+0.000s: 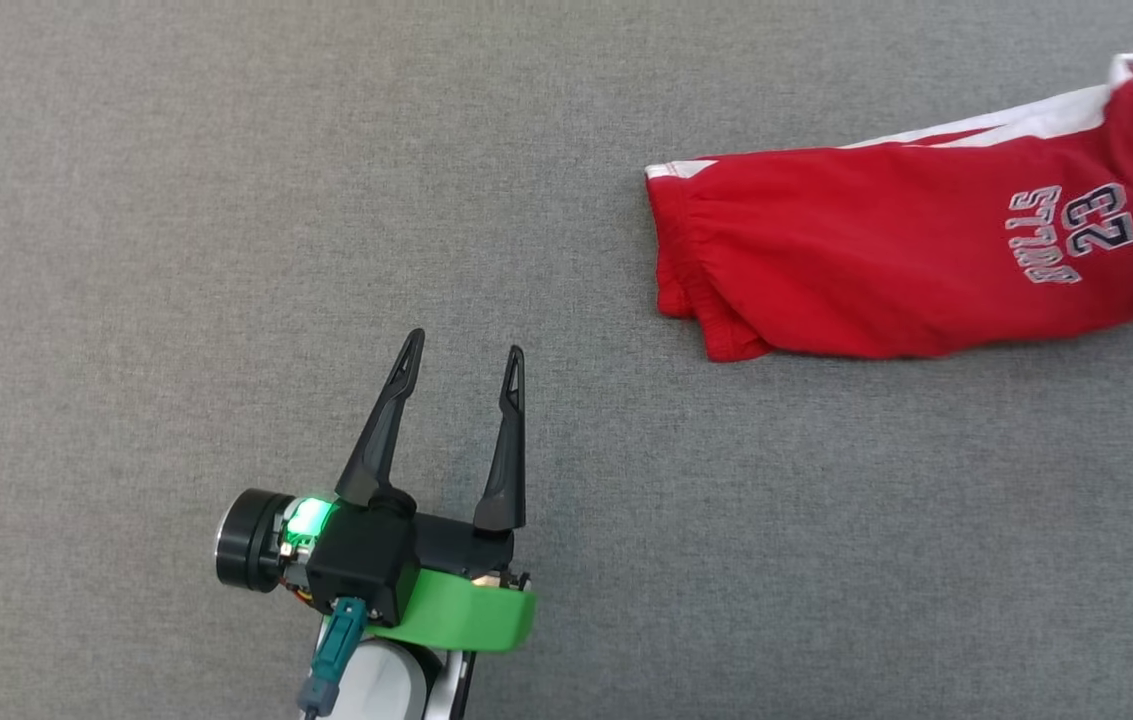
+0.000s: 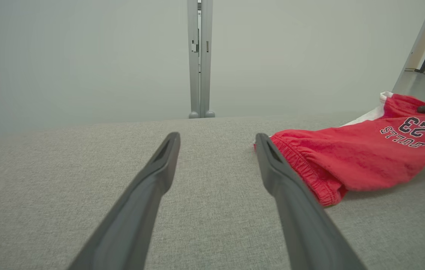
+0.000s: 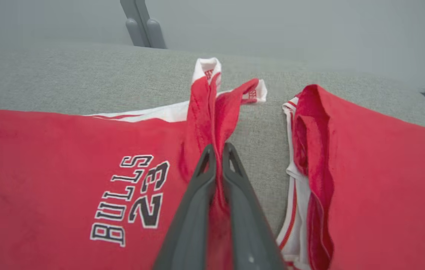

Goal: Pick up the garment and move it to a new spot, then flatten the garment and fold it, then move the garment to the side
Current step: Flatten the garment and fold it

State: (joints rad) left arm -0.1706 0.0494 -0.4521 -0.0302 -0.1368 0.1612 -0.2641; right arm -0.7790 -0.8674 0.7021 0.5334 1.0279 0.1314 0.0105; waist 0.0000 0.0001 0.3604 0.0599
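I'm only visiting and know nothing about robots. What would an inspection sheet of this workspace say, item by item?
Surface: grey fabric-covered top, flat.
Job's things: red garment with white trim and a "BULLS 23" print, folded lengthwise into a long strip, one end lifted.
Clutter: a second red garment with white trim, to the right.
Grippers: left gripper open over bare surface, apart from the garment; right gripper shut on a bunched fold of the garment.
Cables: teal plug and cable at the left wrist.
Surroundings: pale wall and a grey post behind the surface.
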